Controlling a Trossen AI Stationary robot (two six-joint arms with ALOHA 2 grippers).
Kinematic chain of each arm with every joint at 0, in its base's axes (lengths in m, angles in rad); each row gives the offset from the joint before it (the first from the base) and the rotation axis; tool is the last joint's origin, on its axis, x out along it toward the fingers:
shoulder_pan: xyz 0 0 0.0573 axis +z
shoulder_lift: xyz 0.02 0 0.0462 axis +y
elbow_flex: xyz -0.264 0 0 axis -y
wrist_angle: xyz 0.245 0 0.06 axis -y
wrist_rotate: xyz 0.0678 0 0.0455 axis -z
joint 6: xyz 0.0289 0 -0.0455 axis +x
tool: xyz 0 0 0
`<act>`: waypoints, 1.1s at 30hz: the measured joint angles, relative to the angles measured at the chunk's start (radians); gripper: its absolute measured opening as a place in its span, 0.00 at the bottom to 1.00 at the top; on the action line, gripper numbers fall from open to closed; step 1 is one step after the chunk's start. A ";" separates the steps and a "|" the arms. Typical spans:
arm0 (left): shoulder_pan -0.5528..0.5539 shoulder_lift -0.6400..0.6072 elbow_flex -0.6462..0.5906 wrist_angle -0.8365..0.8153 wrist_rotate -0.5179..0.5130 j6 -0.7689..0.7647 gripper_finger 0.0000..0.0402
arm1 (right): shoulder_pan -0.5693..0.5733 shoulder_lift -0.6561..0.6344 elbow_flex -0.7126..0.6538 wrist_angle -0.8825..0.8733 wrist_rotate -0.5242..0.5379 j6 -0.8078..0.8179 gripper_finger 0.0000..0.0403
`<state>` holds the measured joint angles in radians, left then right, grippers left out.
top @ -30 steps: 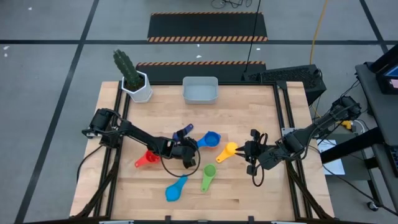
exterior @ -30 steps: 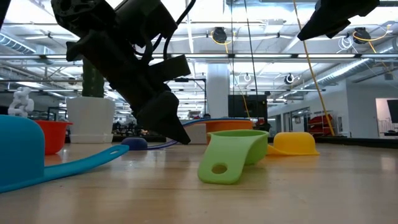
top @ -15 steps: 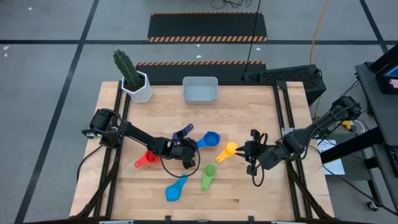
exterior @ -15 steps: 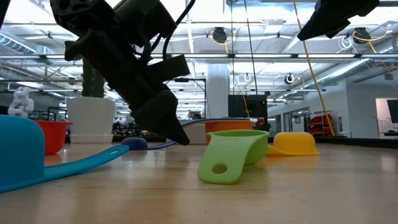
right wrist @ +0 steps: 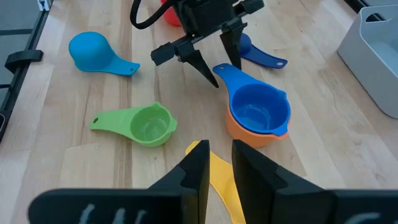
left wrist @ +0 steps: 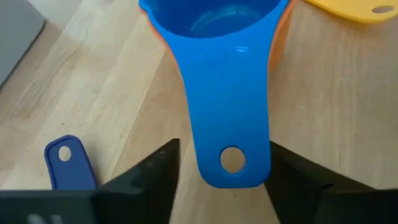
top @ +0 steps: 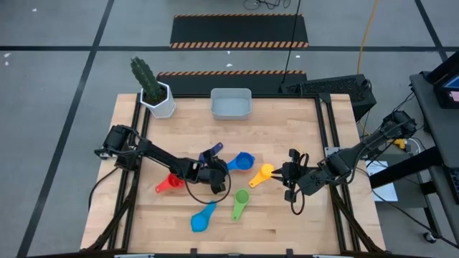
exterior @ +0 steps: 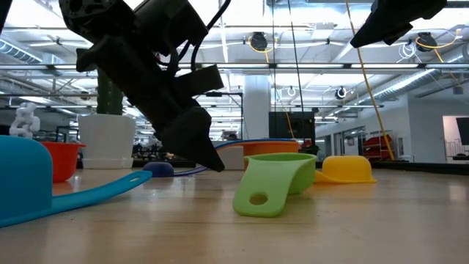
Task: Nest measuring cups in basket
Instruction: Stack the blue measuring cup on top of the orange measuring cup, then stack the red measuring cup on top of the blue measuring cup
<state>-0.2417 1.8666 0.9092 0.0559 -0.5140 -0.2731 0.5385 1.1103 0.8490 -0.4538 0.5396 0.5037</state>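
While the left fingers (right wrist: 205, 65) are standing released astride the blue cup's handle (left wrist: 230, 134), any sideways nudge is risking unseating it from the orange cup (right wrist: 249, 132); the right fingers (right wrist: 219, 163) are sitting nearly clenched, grasping nothing

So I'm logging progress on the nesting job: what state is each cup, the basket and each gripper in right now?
blue cup: upright, nested in the orange cup
orange cup: upright on the table
green cup: upright, alone
light blue cup: upside down
yellow cup: on the table
red cup: on the table
basket: empty
left gripper: open, astride the blue cup's handle
right gripper: nearly shut, empty
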 joint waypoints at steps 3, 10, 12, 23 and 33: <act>0.000 -0.019 0.000 -0.043 0.001 -0.033 0.64 | 0.000 0.000 0.000 0.000 0.000 0.000 0.15; -0.010 -0.157 0.000 -0.251 0.035 -0.172 0.67 | 0.000 0.000 0.000 0.000 0.000 0.000 0.15; -0.023 -0.198 0.000 -0.289 0.035 -0.201 0.65 | 0.000 0.000 0.000 0.001 0.000 0.000 0.15; -0.234 -0.411 0.000 -0.412 0.070 -0.273 0.52 | 0.000 0.000 0.001 -0.004 0.000 0.001 0.15; -0.407 -0.510 0.000 -0.738 0.017 -0.553 0.41 | 0.000 0.001 0.001 -0.006 -0.021 0.008 0.15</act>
<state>-0.6488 1.3570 0.9092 -0.6817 -0.4972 -0.8261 0.5385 1.1114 0.8497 -0.4596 0.5181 0.5115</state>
